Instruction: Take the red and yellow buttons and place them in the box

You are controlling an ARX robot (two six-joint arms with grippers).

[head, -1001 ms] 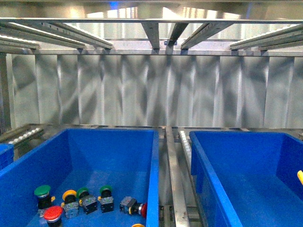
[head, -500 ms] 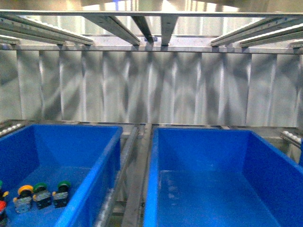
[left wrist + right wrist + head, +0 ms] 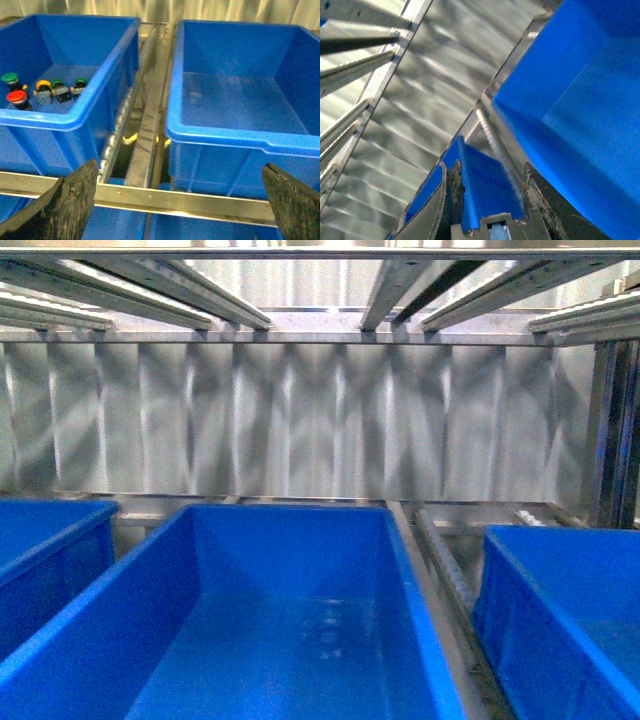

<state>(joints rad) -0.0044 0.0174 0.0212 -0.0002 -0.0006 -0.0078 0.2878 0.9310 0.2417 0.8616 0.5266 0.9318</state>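
In the left wrist view a blue bin (image 3: 60, 120) holds a red button (image 3: 16, 97), a yellow button (image 3: 42, 85) and three green-capped ones. Beside it, across a metal roller track (image 3: 145, 115), stands the box (image 3: 225, 142), an empty blue bin. My left gripper (image 3: 180, 200) is open, low in front of both bins, with nothing between its fingers (image 3: 65, 205). My right gripper (image 3: 492, 200) is closed on a button, pointing up at blue bin walls (image 3: 590, 100). In the front view the empty box (image 3: 290, 550) fills the middle. No buttons or grippers show there.
A metal cross rail (image 3: 150, 197) runs just beyond my left fingertips. In the front view, more blue bins stand at the left (image 3: 50, 540) and right (image 3: 560, 580). Behind is a corrugated metal wall (image 3: 320, 420), with shelf rails overhead.
The front view has swung to the right. The bin with the buttons has slid partly off the left edge, the empty bin has come to the middle, and another bin has appeared at the right.
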